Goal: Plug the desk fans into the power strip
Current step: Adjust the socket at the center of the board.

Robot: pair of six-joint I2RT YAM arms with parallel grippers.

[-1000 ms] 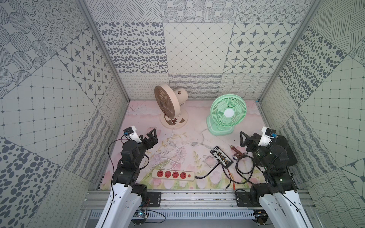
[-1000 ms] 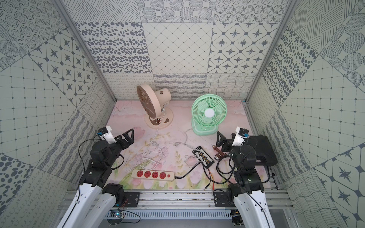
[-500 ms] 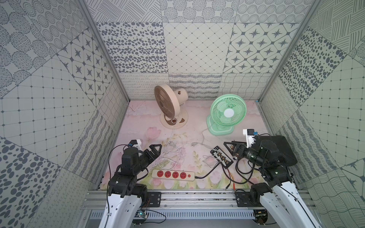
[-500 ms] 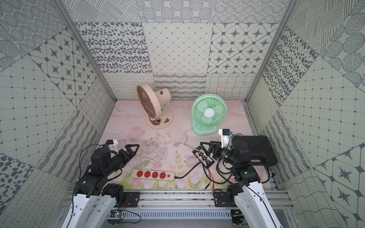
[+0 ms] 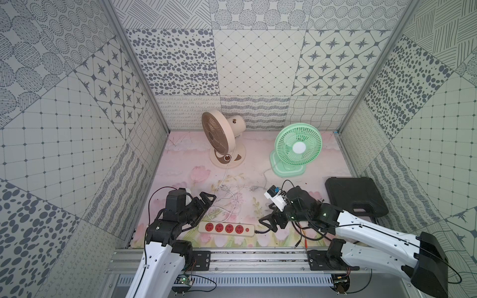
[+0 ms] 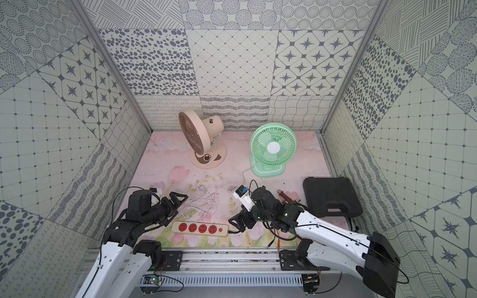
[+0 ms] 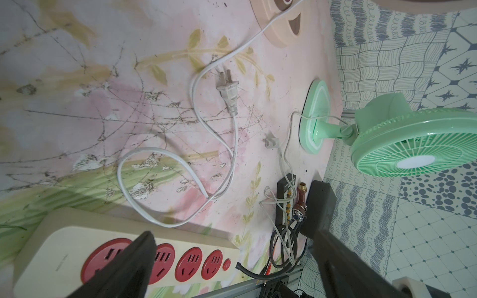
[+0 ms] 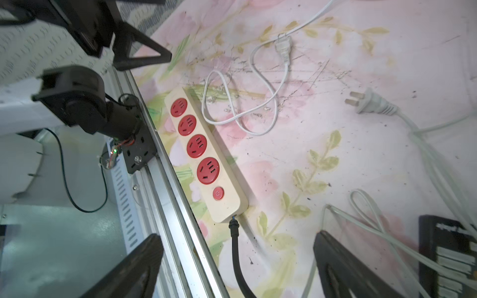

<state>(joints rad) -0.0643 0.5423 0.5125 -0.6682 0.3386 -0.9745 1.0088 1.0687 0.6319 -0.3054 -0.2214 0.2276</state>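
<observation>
My left arm [image 5: 156, 258] is folded up low over the near edge, its left gripper [image 5: 206, 206] aimed forward, jaws wide apart and empty. My right arm [image 5: 374, 233] lies stretched inward, its right gripper [image 5: 267, 218] tipped down, jaws likewise wide and empty.

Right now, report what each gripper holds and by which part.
Nothing is held. The left gripper and the right gripper both stand open and empty.
</observation>
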